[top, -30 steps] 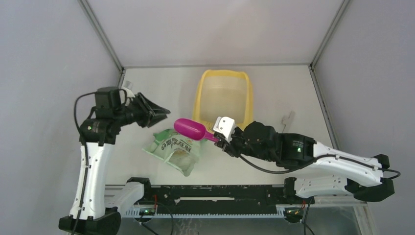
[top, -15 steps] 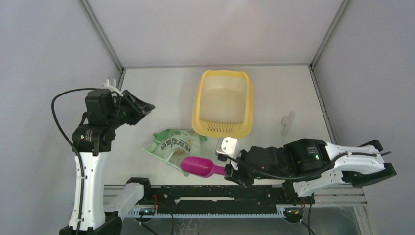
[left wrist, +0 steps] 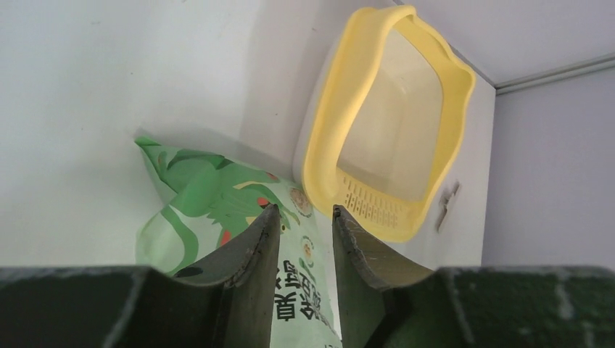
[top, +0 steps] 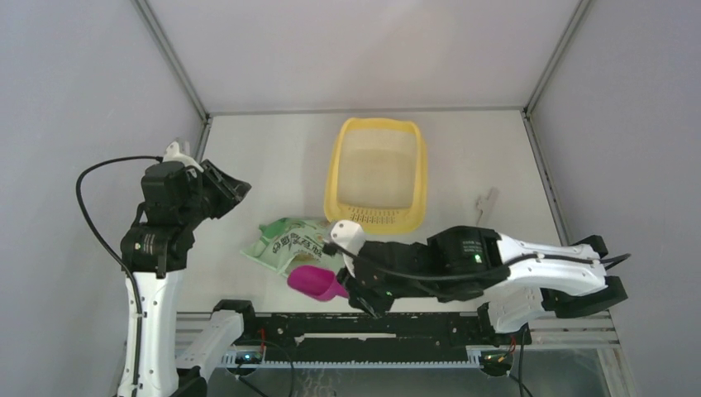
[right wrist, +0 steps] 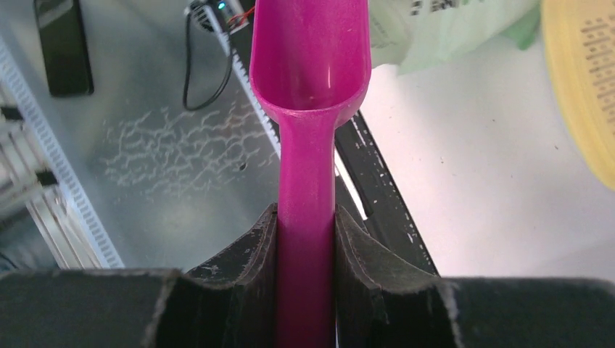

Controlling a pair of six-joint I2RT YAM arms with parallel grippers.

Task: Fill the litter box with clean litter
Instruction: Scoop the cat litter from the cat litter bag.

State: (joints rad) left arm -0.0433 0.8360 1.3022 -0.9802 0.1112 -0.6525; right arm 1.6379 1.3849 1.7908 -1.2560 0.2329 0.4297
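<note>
Clamps right end effector on magenta scoop handle at near counter edge, empty bowl beside green litter bag. Shows left end effector narrowly parted, empty. Locates litter box beyond scoop, long axis near-to-far, grille end nearest, right arm nearer.

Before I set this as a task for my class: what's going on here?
The right tool grips a magenta scoop by its handle. The bowl is empty, and the scoop is held up over the near edge of the table, beside a light green bag. The left tool hangs raised on the left, fingers apart with nothing between them, looking down at the bag and the yellow litter box behind it. Nothing is being poured into the box right now.
</note>
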